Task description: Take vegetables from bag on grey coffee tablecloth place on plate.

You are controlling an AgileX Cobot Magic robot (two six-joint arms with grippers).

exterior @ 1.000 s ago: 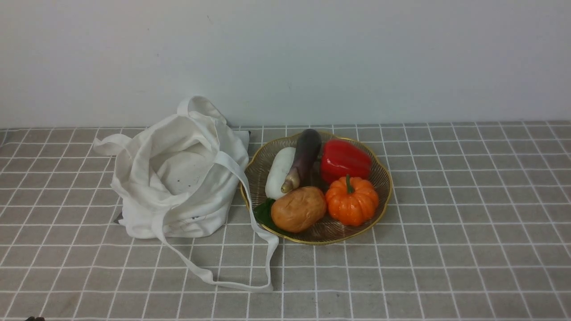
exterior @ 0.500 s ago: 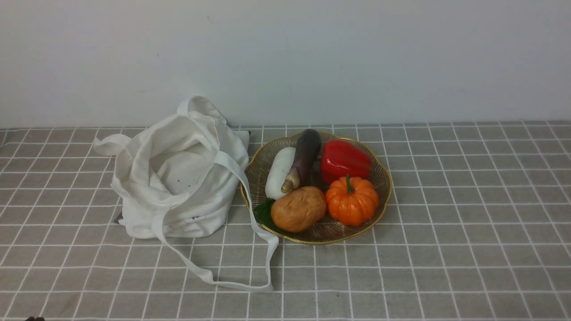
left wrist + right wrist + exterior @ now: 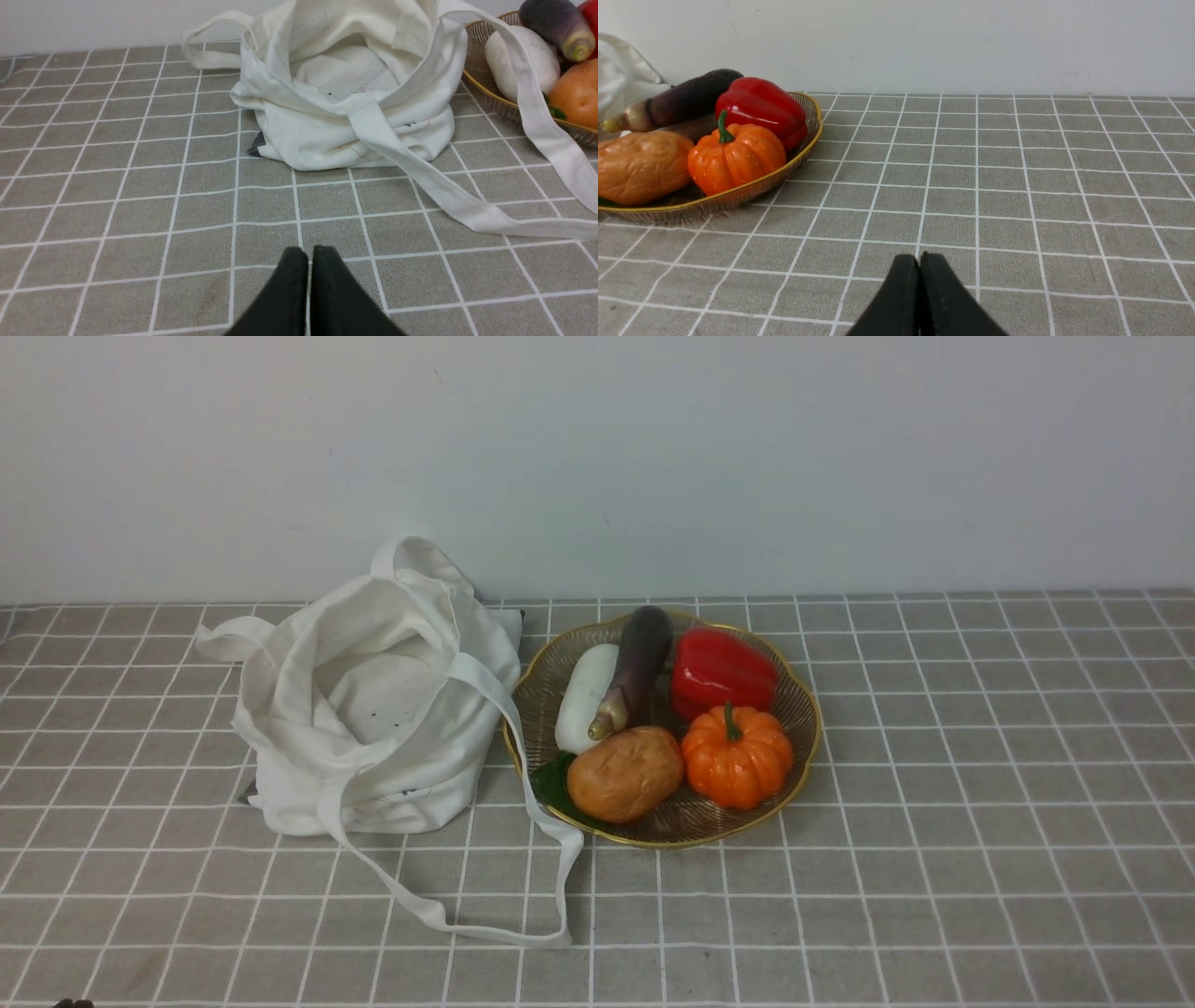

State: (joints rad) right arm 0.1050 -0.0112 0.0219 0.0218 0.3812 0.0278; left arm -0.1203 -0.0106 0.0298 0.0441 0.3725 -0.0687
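Eggplant (image 3: pixel 639 663): laid in the plate (image 3: pixel 803 705), between a radish (image 3: pixel 584 695) and a red pepper (image 3: pixel 721 670), stem end propped over a potato (image 3: pixel 624 773); a small pumpkin (image 3: pixel 736 756) is set alongside. Bag (image 3: pixel 373 700): slumped open on the tablecloth (image 3: pixel 980 821), just left of the plate. Left gripper (image 3: pixel 309 254) and right gripper (image 3: pixel 920 261): fingers pressed together, nothing held, kept low over the cloth.
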